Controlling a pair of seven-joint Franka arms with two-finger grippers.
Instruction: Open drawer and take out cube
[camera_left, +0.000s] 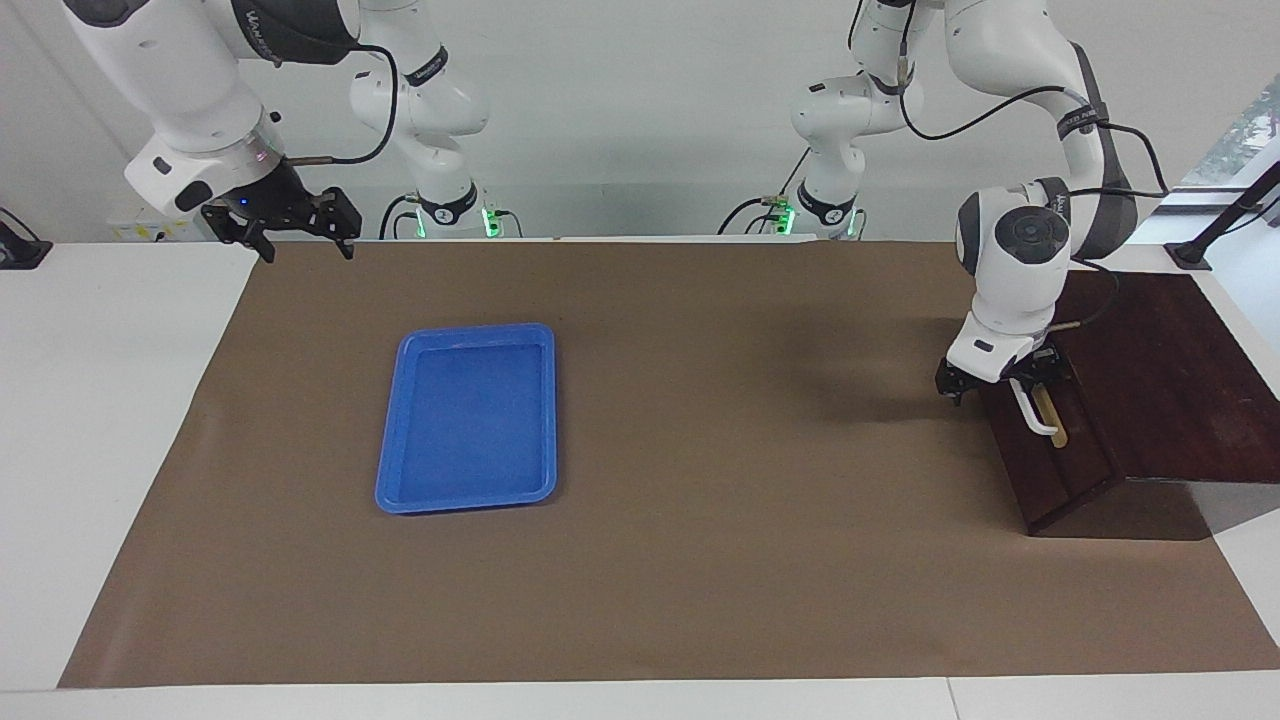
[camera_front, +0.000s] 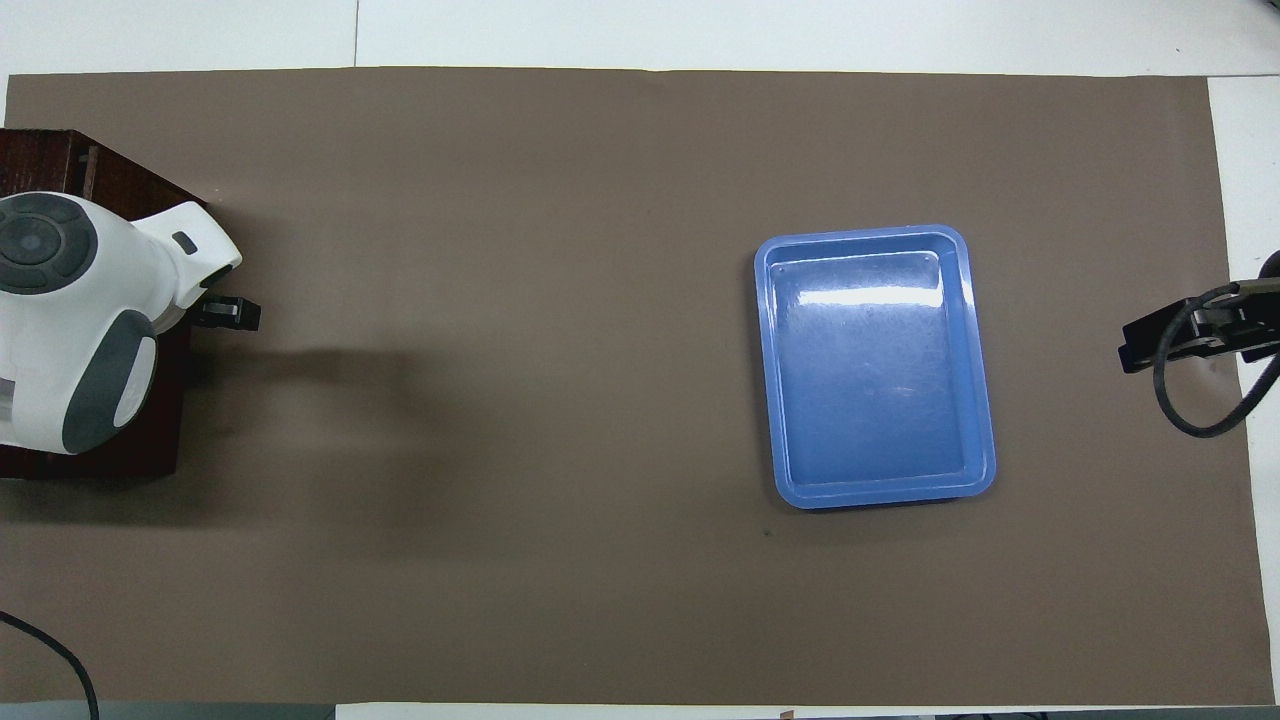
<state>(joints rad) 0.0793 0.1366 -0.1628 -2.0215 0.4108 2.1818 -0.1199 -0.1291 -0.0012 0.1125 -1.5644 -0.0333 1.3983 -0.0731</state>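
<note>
A white desk (camera_left: 120, 420) carries a large brown mat (camera_left: 700, 560) that covers most of its top. On the mat, toward the right arm's end, a blue tray (camera_left: 468, 418) lies flat. At the left arm's end a dark wooden box (camera_left: 1150, 370) sits partly on the mat, partly on bare desk, its drawer (camera_left: 1050, 450) front facing the tray, slightly open.

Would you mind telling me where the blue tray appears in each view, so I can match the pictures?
Facing view: the tray lies on the brown mat, at that picture's centre-left, toward the right arm's end.
Overhead view: the tray lies at that picture's centre-right.
Shared landmark: the drawer at the left arm's end of the table, at the overhead picture's edge.
</note>
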